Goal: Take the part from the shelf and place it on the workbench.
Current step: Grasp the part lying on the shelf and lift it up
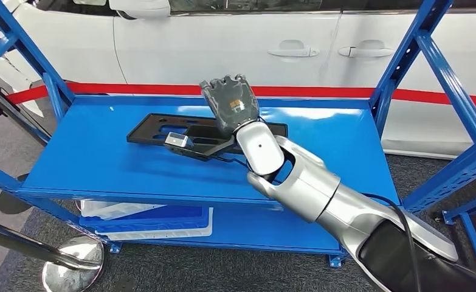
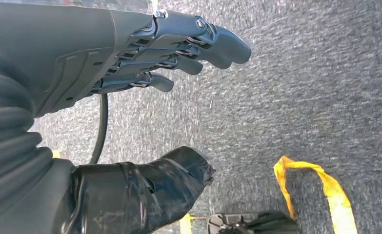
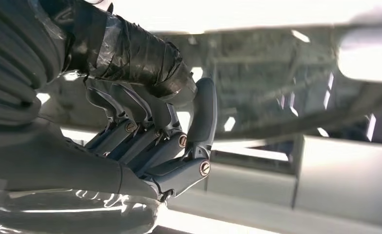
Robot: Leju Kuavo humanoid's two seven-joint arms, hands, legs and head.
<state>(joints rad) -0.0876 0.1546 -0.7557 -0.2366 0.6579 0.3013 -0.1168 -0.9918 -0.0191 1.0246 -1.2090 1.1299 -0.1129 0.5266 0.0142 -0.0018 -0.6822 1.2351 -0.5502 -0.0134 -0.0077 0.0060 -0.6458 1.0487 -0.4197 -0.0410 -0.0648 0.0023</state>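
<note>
Blue steel shelving (image 1: 101, 158) fills the head view, its top shelf carrying the part (image 1: 180, 131), a flat black plate with cut-out slots lying lengthwise across the shelf's middle. The small grey block (image 1: 177, 142) in front of the part's near edge is the right wrist's camera. The right hand (image 1: 230, 100) is raised above the far end of the part, back of the hand toward the camera, fingers curled in toward the palm. The silver right arm (image 1: 308, 188) reaches in from the lower right and hides a stretch of the part right of its middle, but the plate's right end shows beyond the wrist. From the right wrist view the right hand's fingers (image 3: 154, 146) are bent close against the taped thumb with nothing between them; the background there is blurred and washed out by glare.

Behind the shelving stands a white car (image 1: 235, 42), cut off at the picture's top, with two door handles showing, and a red band (image 1: 320, 92) running along behind the shelf's back rail. On the lower shelf a white-and-blue bin (image 1: 147, 219) is partly hidden by the top shelf's front edge. A chrome post base (image 1: 71, 264) stands on the grey carpet at lower left.

The left hand (image 2: 145, 53) hangs over the grey carpet (image 2: 301, 83), fingers apart and only slightly bent, holding nothing. A yellow strap (image 2: 325, 187) lies on the floor nearby.
</note>
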